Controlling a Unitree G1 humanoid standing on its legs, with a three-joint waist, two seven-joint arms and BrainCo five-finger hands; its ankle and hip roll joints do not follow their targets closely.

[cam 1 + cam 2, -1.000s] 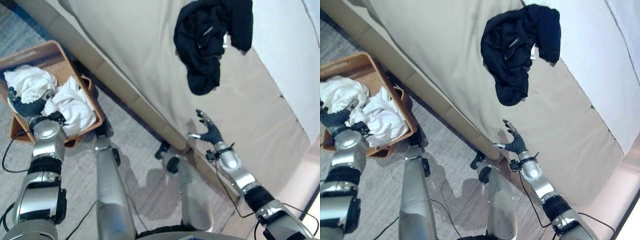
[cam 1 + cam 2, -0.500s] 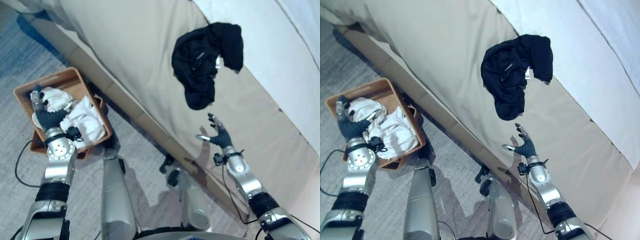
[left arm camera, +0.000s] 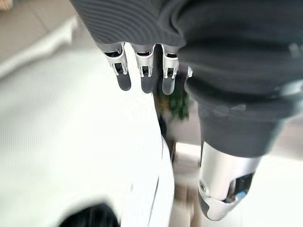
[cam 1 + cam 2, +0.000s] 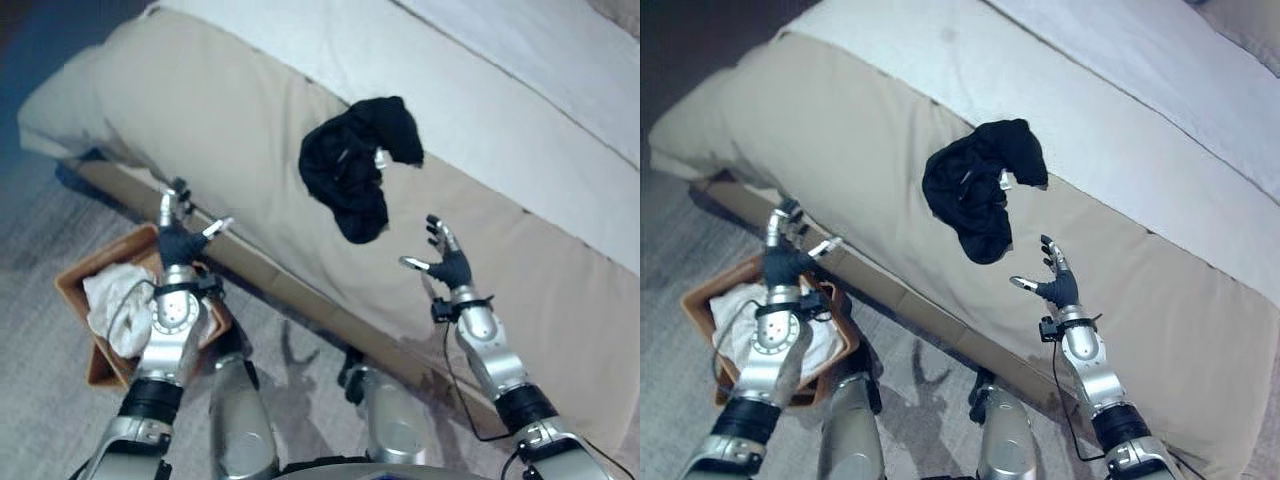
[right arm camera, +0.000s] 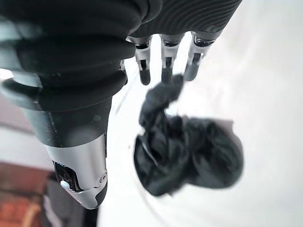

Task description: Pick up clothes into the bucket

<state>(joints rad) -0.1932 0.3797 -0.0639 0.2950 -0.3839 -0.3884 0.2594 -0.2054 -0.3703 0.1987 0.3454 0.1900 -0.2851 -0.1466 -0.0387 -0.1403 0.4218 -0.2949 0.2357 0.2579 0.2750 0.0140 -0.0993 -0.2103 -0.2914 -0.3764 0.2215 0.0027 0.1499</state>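
On the beige cover of the bed (image 4: 870, 160), near its front edge and just below the white sheet band, a black garment (image 4: 975, 190) is lying bunched in a heap, one lobe trailing toward the edge. Nothing is holding it.

Right hand (image 4: 1052, 284): hovering over the bed cover just beside the garment's trailing end, on the side toward the front edge, fingers straight and spread, thumb apart, holding nothing. In its wrist view the fingertips (image 5: 165, 75) are pointing at the dark heap (image 5: 187, 153), apart from it.

Left hand (image 4: 788, 262): raised near the bed's front edge, above the basket, fingers extended, empty.

Basket (image 4: 700, 310): brown, standing on the grey floor beside the bed's front edge, white clothes (image 4: 740, 330) lying inside.

Step in hand, as judged: reaching for the black garment. To do it well, the right hand likely needs to descend onto the thick middle of the heap rather than the thin trailing end, closing round several folds so nothing drags. Lifting clear of the bed edge before swinging toward the basket should keep the cloth from snagging.
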